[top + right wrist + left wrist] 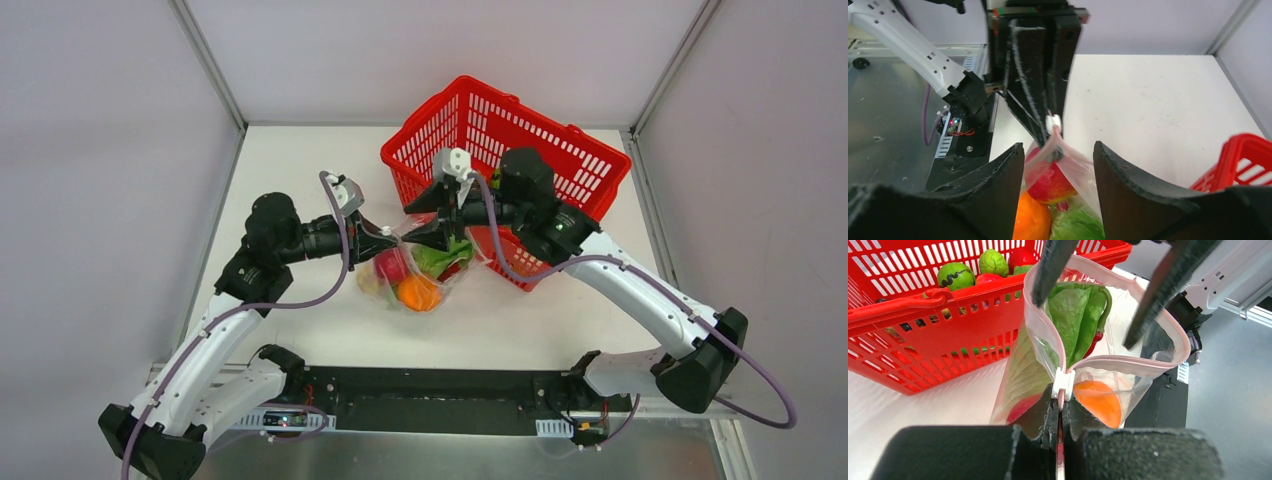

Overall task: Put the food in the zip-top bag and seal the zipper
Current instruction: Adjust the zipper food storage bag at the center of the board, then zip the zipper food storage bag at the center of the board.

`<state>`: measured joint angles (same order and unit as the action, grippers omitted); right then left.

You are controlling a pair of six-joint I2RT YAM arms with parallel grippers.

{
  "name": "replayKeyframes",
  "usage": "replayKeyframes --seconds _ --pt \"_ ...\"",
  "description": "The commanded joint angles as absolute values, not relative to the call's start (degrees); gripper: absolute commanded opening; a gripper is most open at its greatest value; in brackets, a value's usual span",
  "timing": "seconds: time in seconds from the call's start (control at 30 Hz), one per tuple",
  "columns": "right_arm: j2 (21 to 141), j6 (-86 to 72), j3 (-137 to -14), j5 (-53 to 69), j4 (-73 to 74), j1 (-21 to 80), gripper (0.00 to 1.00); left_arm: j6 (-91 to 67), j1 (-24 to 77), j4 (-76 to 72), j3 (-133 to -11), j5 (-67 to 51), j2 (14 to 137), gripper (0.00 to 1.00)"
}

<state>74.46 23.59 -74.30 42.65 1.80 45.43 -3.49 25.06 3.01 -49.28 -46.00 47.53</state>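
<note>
The clear zip-top bag (415, 275) hangs low over the table between both arms, its mouth gaping. Inside lie the food pieces: green leafy cabbage (1073, 315), an orange piece (1098, 400) and a round red fruit (1050, 182). My left gripper (1062, 407) is shut on the pink zipper (1108, 360) strip, just behind the white slider (1063, 382). My right gripper (1058, 146) is open, and its black fingers (1153, 300) point sideways at the bag's mouth with loose plastic between them, gripping nothing.
A red plastic basket (500, 150) stands tilted at the back right, touching the bag's far side. It holds more toy produce (955, 275). The black base rail (430, 400) runs along the near table edge.
</note>
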Motion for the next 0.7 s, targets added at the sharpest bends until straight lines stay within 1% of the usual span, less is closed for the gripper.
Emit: replayKeyframes --seconds 0.0,0.13,0.3,0.4,0.47,0.6,0.67 --pt "73.2 32.4 -77.1 43.3 3.4 49.2 0.55 -3.6 25.3 2.0 -52.0 -48.5 45.8 0.0" --pt "76.6 35.2 -79.2 42.0 7.0 50.8 0.52 -1.2 25.3 5.2 -53.0 -49.1 45.7 0.0" --pt "79.2 34.8 -80.8 41.8 6.4 51.1 0.45 -0.5 25.6 6.6 -53.4 -49.9 45.5 0.0" --pt "79.9 34.3 -80.5 41.3 4.7 51.1 0.45 -0.5 25.6 6.7 -53.2 -49.9 45.0 0.0" --pt "80.3 34.5 -80.9 41.2 4.7 51.1 0.42 0.8 25.7 7.1 -53.2 -50.2 44.9 0.0" --pt "81.2 34.4 -81.5 43.1 5.4 51.1 0.34 1.2 25.7 7.4 -53.0 -50.2 45.2 0.0" --pt "81.5 34.2 -81.6 44.6 5.8 51.1 0.24 1.3 25.7 7.3 -53.1 -50.1 45.3 0.0"
